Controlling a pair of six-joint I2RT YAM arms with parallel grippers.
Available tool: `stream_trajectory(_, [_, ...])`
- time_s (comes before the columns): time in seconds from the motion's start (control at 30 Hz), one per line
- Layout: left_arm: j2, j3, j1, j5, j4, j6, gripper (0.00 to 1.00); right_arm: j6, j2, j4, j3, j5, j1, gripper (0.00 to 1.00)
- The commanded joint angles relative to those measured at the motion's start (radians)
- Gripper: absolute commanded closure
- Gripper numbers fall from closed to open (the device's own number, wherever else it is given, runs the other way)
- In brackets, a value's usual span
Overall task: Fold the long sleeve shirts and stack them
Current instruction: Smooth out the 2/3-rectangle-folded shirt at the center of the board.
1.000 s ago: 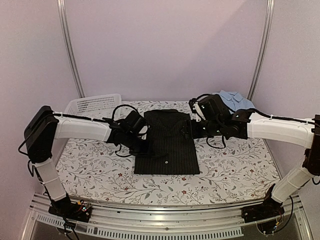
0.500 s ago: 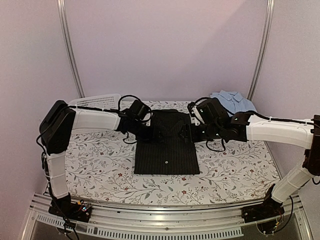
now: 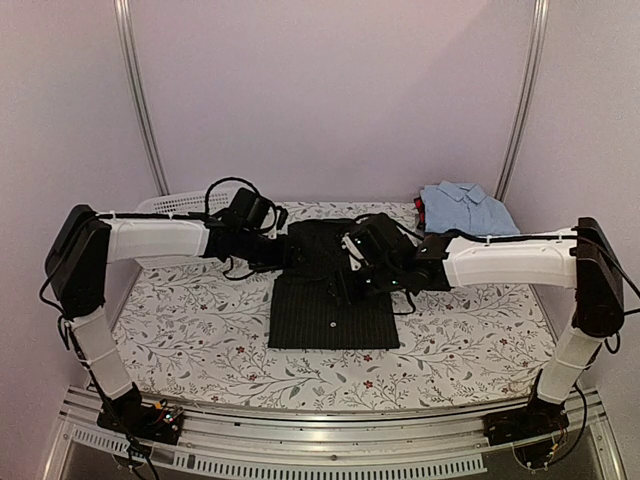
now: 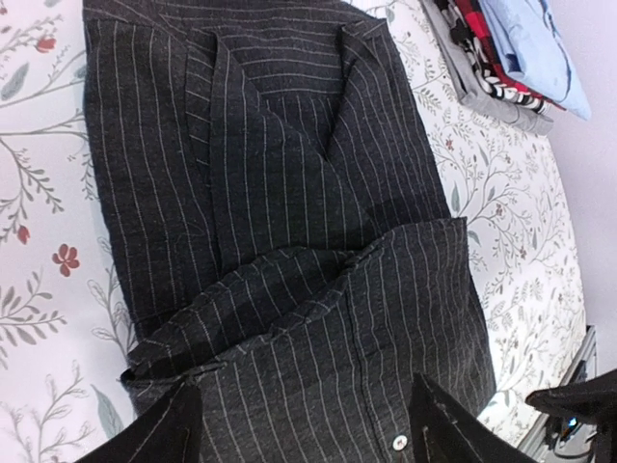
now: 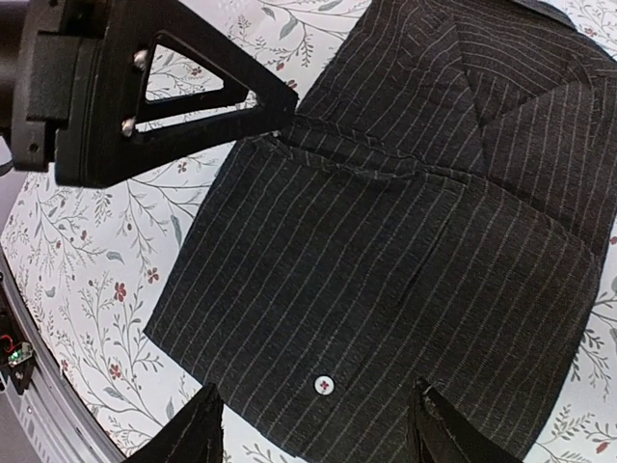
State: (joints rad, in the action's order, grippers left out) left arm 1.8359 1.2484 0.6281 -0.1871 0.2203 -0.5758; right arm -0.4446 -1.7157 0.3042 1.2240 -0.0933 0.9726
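Top external view: showing the black pinstriped shirt (image 3: pixel 335 318) lying flat at frame centre on the floral-patterned table (image 3: pixel 200 335), folded into a narrow rectangle with the side panels turned inward. Reaching in from frame left with the left gripper (image 3: pixel 285 250), hovering at the upper left edge of that shirt. Reaching in from frame right with the right gripper (image 3: pixel 348 282), hanging over the middle of the shirt. Showing the light blue shirt (image 3: pixel 465 205) lying folded at upper right, well apart from the black one. Showing the white mesh basket (image 3: pixel 175 205) sitting at upper left behind the left arm.

Left wrist view: looking down on overlapping folds of striped cloth, with a white button (image 4: pixel 397 441) showing near the lower edge of frame. Standing open, with the left fingers (image 4: pixel 164 434) set wide apart at the lower edge and gripping nothing. Showing the light blue shirt topping a stack of folded garments (image 4: pixel 472 58) at upper right.

Right wrist view: standing open likewise, with the right fingers (image 5: pixel 188 439) spread at the lower edge above the striped cloth and clamping nothing. Showing the white button lying between them. Showing one left-gripper finger entering from upper left, its tip reaching the shirt's edge at a fold line; contact not discernible.
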Motion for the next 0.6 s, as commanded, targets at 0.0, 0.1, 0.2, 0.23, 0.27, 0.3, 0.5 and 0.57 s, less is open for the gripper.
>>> stream_trajectory(0.0, [-0.074, -0.060, -0.010, 0.036, -0.021, -0.004, 0.33, 0.037, -0.114, -0.044, 0.105, 0.029, 0.010, 0.38])
stream_trajectory(0.1, [-0.081, -0.094, -0.010, 0.024, -0.029, -0.008, 0.53, 0.069, -0.203, -0.037, 0.178, 0.027, -0.004, 0.44])
stream_trajectory(0.2, [-0.064, -0.113, -0.011, 0.008, -0.043, -0.010, 0.67, 0.076, -0.261, -0.031, 0.222, 0.036, -0.046, 0.50])
stream_trajectory(0.23, [-0.054, -0.115, -0.013, 0.005, -0.050, -0.007, 0.70, 0.076, -0.282, -0.026, 0.230, 0.040, -0.060, 0.51])
stream_trajectory(0.27, [-0.039, -0.113, -0.014, -0.007, -0.056, -0.001, 0.74, 0.073, -0.291, -0.022, 0.233, 0.039, -0.071, 0.51])
stream_trajectory(0.3, [-0.023, -0.108, -0.014, -0.010, -0.057, 0.004, 0.77, 0.071, -0.298, -0.018, 0.231, 0.033, -0.079, 0.52])
stream_trajectory(0.5, [0.095, -0.060, -0.026, -0.016, -0.056, 0.025, 0.84, 0.064, -0.271, -0.031, 0.155, 0.028, -0.124, 0.51])
stream_trajectory(0.57, [0.128, -0.041, -0.028, -0.009, -0.051, 0.029, 0.85, 0.063, -0.273, -0.048, 0.125, 0.047, -0.150, 0.51])
